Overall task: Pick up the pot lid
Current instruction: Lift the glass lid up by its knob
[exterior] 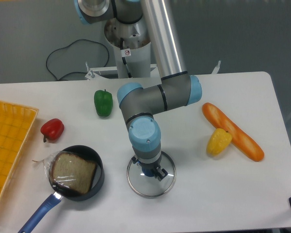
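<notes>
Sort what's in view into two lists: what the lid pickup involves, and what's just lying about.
For the job:
- glass pot lid
- its blue knob
- gripper, fingers either side of the knob

Lying about:
- red pepper
- green pepper
- yellow item
- baguette
- blue-handled pan
- wrapped brown loaf in it
- yellow crate

White table beneath lid, pan, baguette, crate, red pepper, green pepper, yellow vegetable

And the count is in, folks: three bell peppers, one baguette, one frying pan, one bagged loaf, one glass pot lid, one crate!
</notes>
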Robot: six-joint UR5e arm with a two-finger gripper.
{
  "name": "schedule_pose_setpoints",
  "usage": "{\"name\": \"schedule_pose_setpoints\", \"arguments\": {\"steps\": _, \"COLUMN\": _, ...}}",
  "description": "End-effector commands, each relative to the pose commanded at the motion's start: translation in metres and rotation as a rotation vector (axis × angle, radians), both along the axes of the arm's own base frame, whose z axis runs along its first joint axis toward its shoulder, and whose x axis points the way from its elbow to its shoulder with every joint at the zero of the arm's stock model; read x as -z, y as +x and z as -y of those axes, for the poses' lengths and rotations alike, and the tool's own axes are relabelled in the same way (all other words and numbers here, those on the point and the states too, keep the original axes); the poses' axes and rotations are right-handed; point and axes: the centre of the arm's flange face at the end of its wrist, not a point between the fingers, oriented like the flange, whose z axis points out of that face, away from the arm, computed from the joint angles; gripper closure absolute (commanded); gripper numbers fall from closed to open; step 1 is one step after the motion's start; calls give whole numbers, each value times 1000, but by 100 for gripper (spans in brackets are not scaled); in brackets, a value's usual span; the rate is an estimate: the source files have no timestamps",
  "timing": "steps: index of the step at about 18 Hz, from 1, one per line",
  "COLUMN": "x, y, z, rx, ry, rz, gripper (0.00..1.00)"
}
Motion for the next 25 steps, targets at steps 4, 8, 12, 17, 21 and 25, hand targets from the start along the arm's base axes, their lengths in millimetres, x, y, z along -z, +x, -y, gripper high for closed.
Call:
{"name": "schedule_pose_setpoints", "arguments": {"steps": 4, "x": -2, "y": -1, "z": -1, "rx": 6, "ry": 4, "rz": -2, "gripper": 52}}
{"name": "schedule_pose_setpoints", "arguments": {"steps": 8, "x": -15, "y": -4, "z": -3, "rx": 11, "ry": 20, "rz": -12, "gripper": 52}}
{"name": "schedule_pose_setpoints", "arguments": {"steps": 12, "x": -43, "y": 2, "z": 0, "rx": 49, "ry": 37, "rz": -12, "gripper": 52}}
{"name": "schedule_pose_setpoints", "arguments": {"steps": 17, "x": -74, "y": 20, "z": -1, "rx": 79, "ry": 60, "rz": -19, "gripper": 52}}
{"name": "schedule_pose_setpoints", "arguments": {"steps": 21, "x": -107, "y": 39, "z": -1, "rx": 100, "ry": 80, "rz": -35, "gripper": 52}}
{"name": "schedule_pose_setpoints", "arguments": {"steps": 25, "x": -138, "y": 59, "z": -2, "rx": 120, "ry": 119, "rz": -27, "gripper": 52}}
